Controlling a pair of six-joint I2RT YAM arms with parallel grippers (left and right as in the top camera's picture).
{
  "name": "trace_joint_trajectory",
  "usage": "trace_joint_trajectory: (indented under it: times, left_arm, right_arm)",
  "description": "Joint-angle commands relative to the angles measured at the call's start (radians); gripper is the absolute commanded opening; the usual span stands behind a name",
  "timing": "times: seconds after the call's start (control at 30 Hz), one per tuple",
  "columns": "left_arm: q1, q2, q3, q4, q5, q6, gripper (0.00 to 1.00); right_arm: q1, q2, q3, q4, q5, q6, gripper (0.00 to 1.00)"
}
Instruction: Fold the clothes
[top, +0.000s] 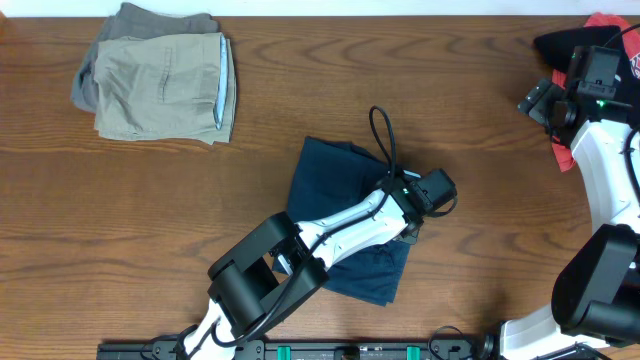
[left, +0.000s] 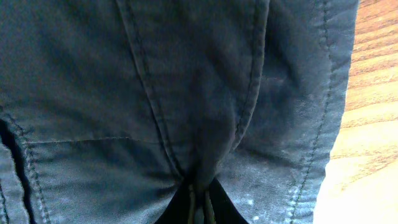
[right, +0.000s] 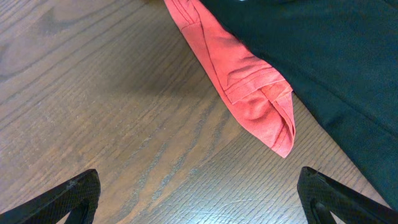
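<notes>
Partway through, by the look of it. Already folded at the far left of the worktop (top: 150, 220): khaki shorts (top: 160, 75). In hand now: navy shorts (top: 340, 200), lying mid-worktop, seemingly doubled over once, with left fingers (left: 199, 208) pinched shut on a bunched fold by a seam. Right fingers (top: 540, 100) spread wide, holding nothing, poised above red cloth (right: 249, 93) and black garment (right: 323, 62). Left to do: complete and flatten the navy fold.

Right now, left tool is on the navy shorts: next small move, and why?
Probably lift a little and carry the pinched edge over toward the opposite edge: left tool is shut on the shorts, fabric puckering at its tips.
</notes>
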Motion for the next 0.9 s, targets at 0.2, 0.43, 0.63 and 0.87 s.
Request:
trace_joint_trajectory:
  times: [0.2,0.43,0.63,0.87]
  left_arm:
    - [-0.001,-0.071,0.009,-0.035,-0.011,-0.003,0.06]
    - [0.004,-0.173,0.009,-0.072,-0.012,0.0,0.06]
    - [0.004,-0.227,0.009,-0.114,-0.004,0.001,0.06]
    - [0.004,-0.274,0.009,-0.135,0.063,0.0,0.06]
  right_arm:
    - [0.0,-0.01,0.011,0.003,0.013,-0.011,0.99]
    - [0.0,-0.01,0.011,0.003,0.013,-0.011,0.99]
    - [0.0,-0.01,0.011,0.003,0.013,-0.011,0.99]
    - [0.0,-0.01,0.011,0.003,0.013,-0.011,0.99]
